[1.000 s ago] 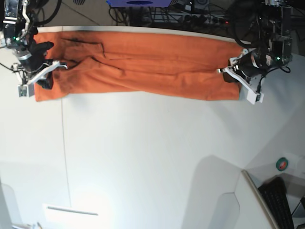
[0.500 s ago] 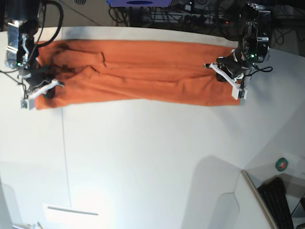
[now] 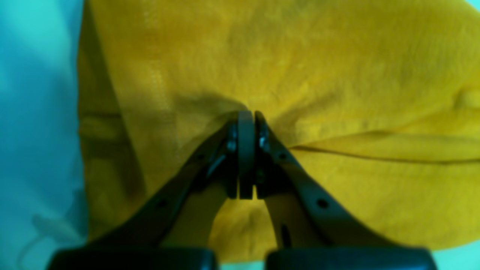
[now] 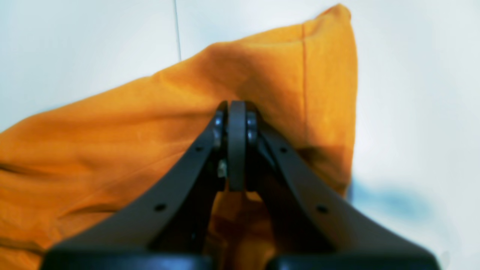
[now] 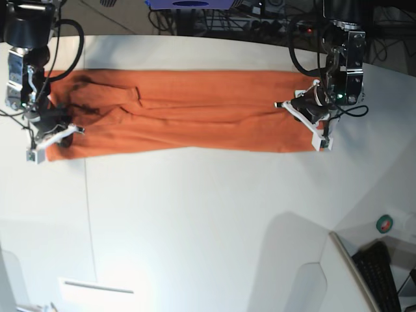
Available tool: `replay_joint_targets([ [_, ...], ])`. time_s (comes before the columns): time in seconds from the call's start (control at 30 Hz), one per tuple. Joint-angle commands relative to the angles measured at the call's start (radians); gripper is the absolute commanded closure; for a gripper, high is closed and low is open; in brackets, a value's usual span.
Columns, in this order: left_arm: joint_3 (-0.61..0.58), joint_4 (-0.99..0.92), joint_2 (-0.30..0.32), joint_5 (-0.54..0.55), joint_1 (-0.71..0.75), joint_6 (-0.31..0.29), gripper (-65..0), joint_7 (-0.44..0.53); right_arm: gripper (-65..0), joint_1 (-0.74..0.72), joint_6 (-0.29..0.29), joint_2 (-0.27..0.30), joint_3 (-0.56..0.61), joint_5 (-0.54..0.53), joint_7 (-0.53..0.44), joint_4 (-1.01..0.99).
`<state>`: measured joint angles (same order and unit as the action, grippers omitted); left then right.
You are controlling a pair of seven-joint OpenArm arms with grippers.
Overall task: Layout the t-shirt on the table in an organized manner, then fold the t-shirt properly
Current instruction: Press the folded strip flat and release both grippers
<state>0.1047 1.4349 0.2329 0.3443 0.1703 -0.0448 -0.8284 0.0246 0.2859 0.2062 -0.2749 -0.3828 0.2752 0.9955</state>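
1. Nearest the base camera, the white table (image 5: 214, 221) lies bare across the foreground, with a thin dark seam line (image 5: 89, 214) running down its left part.
2. At the lower right corner a black keyboard (image 5: 383, 276) and a small green and red roll (image 5: 385, 224) sit on a separate surface beside the table.
3. Farther back, the t-shirt (image 5: 188, 110) lies stretched into a long orange band across the far part of the table, creased along its length.
4. On the base view's right, the left tool (image 5: 311, 120) sits at that end of the t-shirt; the wrist view shows its jaws pressed together with cloth bunched at the tips (image 3: 246, 123), so it pinches the t-shirt.
5. On the base view's left, the right tool (image 5: 55, 130) sits at the opposite end; its wrist view shows the jaws fully closed (image 4: 236, 112) with cloth gathered at the tips, near the t-shirt's corner.
6. Beyond the far table edge, dark cables (image 5: 260, 23) and a blue object (image 5: 188, 4) are visible.
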Motion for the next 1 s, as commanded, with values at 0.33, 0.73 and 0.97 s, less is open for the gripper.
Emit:
replay_joint_targets([
  [0.33, 0.272, 0.301, 0.012, 0.146, 0.087, -0.065, 0.0, -0.073, 0.0, 0.189, -0.018, -0.024, 0.003, 0.017, 0.035, 0.44],
  [0.73, 0.458, 0.088, 0.012, 0.25, 0.062, -0.123, -65.0, -0.064, 0.0, 0.292, -0.018, -0.026, 0.004, 0.017, 0.035, 0.63],
  [0.97, 0.447, -0.171, 0.013, 0.243, -0.042, -0.295, -65.0, -0.062, 0.0, 0.306, -0.018, -0.027, 0.004, 0.017, 0.037, 0.63],
])
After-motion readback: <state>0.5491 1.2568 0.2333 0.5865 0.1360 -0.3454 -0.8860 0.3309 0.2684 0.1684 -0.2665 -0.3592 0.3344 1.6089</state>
